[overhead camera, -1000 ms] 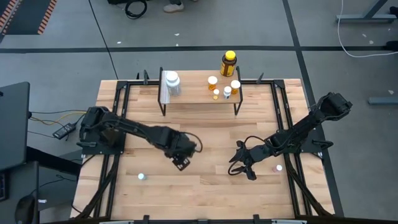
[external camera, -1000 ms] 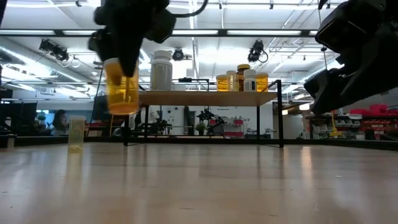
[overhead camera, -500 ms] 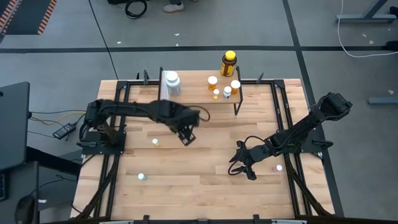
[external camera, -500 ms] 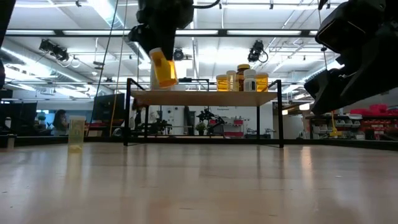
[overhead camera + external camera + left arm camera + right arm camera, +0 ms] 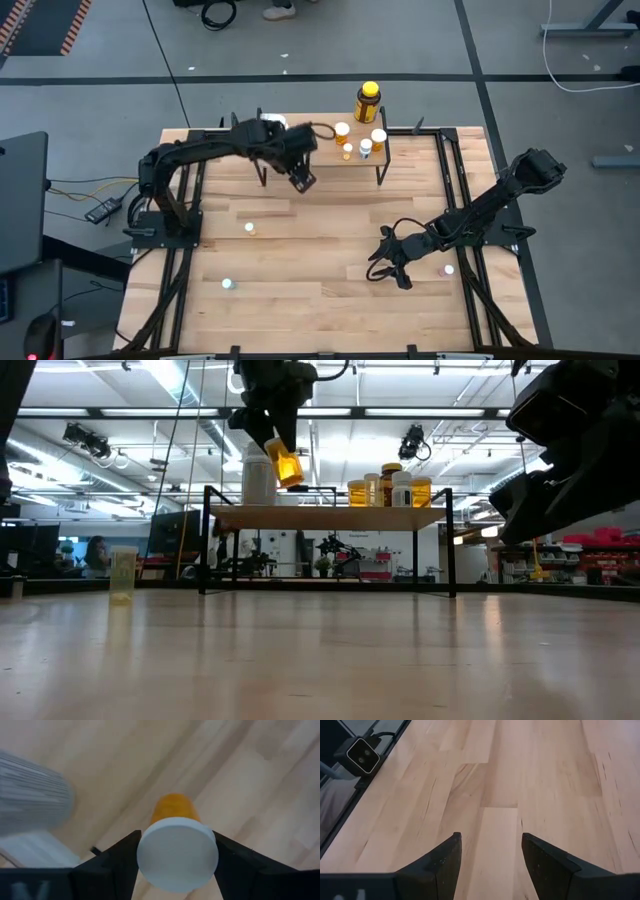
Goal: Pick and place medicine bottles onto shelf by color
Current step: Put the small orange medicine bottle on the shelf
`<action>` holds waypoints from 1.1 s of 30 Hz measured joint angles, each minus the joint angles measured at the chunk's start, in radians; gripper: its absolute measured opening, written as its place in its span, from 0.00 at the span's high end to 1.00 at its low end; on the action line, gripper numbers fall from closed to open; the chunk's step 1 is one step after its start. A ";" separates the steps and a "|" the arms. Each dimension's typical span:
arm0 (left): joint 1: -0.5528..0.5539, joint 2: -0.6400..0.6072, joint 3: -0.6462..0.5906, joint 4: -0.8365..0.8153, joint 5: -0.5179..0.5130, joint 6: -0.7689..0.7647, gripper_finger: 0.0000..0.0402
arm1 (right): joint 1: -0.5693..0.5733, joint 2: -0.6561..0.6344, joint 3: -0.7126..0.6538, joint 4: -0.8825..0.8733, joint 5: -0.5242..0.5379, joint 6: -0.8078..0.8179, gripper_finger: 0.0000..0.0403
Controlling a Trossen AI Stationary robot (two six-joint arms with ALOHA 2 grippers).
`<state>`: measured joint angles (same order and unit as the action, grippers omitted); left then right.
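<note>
A wooden plank surface (image 5: 320, 240) carries two small bottles (image 5: 250, 228) standing upright at its left. Above the shelf's (image 5: 330, 517) left half, beside a tall white bottle (image 5: 258, 472), the left end effector (image 5: 298, 180) grips a tilted, round orange bottle (image 5: 284, 464) with a flat white cap. Farther right on the light-wood shelf stand small orange and white bottles (image 5: 388, 488). At far right, the right end effector (image 5: 385, 265) hangs partly spread, empty, over bare wood.
</note>
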<state>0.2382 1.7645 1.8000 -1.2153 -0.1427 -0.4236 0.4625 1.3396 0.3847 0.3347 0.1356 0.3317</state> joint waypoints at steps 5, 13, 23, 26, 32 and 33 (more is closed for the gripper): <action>0.052 0.000 0.006 -0.001 0.001 0.049 0.45 | 0.000 0.000 0.000 0.000 0.002 0.032 0.47; 0.081 0.002 0.006 0.022 0.009 0.123 0.45 | 0.000 0.000 0.000 0.000 0.019 0.123 0.47; 0.109 0.004 0.022 0.013 0.031 0.189 0.46 | 0.003 0.000 0.000 0.007 0.053 0.211 0.47; 0.113 0.004 0.057 0.012 0.034 0.216 0.45 | 0.003 0.000 -0.001 0.008 0.056 0.224 0.47; 0.112 0.004 0.142 -0.001 0.036 0.238 0.46 | 0.003 0.000 -0.001 0.009 0.056 0.233 0.47; 0.112 0.005 0.153 -0.003 0.036 0.238 0.47 | 0.003 0.000 -0.001 0.009 0.056 0.233 0.47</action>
<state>0.3500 1.7694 1.9526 -1.2185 -0.1070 -0.1856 0.4652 1.3396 0.3840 0.3435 0.1921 0.5652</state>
